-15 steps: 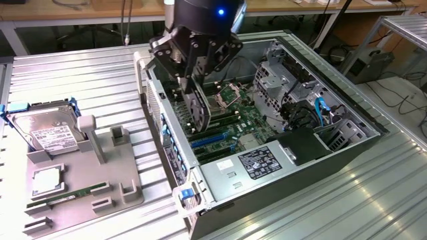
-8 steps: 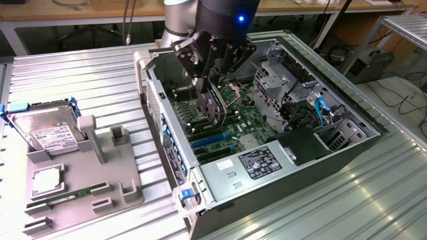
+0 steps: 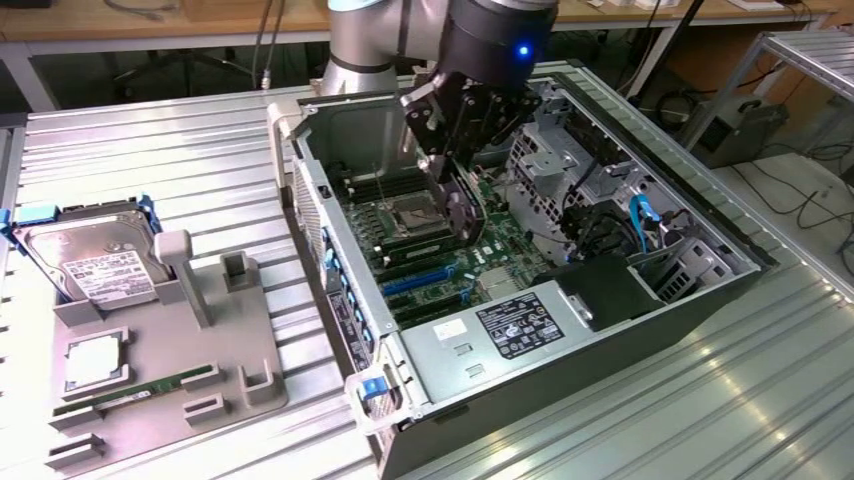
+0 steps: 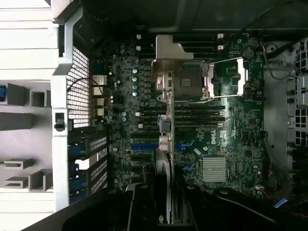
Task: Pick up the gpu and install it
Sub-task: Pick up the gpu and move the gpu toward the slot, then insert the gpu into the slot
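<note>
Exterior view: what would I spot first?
The big robot arm reaching down into the open computer case, mid-picture. Its tool grips the black gpu on edge above the green motherboard. A silver hard drive sits on the grey stand at the exterior view's left.

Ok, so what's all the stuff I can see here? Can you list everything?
computer case: one, black and grey, lying open on the table
motherboard: one, green, inside the case
power supply: one, grey with a black label, inside the case
gpu: one, black, held on edge over the motherboard
tray: one, grey, on the table at the exterior view's left of the case
hard drive: one, silver with a white label, on the tray
RAM stick: one, green, on the tray
square chip: one, silver, on the tray
table: one, silver metal, under everything
robot arm: one, grey and black, above the case, jaws closed on the gpu
</note>
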### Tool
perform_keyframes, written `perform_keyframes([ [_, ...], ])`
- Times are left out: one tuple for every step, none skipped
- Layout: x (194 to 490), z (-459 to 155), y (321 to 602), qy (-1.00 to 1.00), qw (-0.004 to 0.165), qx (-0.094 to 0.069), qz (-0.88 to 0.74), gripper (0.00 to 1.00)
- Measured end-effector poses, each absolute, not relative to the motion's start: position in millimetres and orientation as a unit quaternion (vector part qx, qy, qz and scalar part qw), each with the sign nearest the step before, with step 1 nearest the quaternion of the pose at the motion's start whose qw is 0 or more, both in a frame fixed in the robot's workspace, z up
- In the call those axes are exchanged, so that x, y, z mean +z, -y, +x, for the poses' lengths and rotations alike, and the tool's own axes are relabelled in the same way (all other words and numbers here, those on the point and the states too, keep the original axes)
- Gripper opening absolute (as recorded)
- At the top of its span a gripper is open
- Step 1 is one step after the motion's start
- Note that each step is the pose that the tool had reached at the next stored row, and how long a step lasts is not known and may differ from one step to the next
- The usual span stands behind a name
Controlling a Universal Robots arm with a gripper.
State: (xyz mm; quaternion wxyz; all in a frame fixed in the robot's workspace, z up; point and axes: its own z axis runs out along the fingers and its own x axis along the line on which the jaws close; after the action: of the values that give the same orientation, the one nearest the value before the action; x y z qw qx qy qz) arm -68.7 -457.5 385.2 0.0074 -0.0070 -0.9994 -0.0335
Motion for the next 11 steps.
perform_keyframes([
  [383.4,-63.8,456.9,0.999,0.007,-0.033,-0.007,0.26],
  [381.6,-59.5,456.4,0.999,0.007,-0.032,-0.007,0.26],
  [379.4,-54.0,456.1,0.999,0.007,-0.032,-0.007,0.26],
  [376.1,-46.1,456.1,0.999,0.007,-0.031,-0.007,0.26],
  [373.0,-41.1,456.0,0.999,0.007,-0.031,-0.007,0.26],
  [372.9,-40.3,456.1,0.999,0.008,-0.031,-0.007,0.26],
  [372.9,-40.3,456.1,0.999,0.008,-0.031,-0.007,0.26],
  [372.9,-40.3,456.0,0.999,0.008,-0.031,-0.007,0.26],
  [372.9,-40.3,456.0,0.999,0.008,-0.031,-0.007,0.26],
  [372.8,-40.3,456.0,0.999,0.008,-0.031,-0.007,0.26],
  [372.8,-40.3,456.0,0.999,0.008,-0.031,-0.007,0.26],
])
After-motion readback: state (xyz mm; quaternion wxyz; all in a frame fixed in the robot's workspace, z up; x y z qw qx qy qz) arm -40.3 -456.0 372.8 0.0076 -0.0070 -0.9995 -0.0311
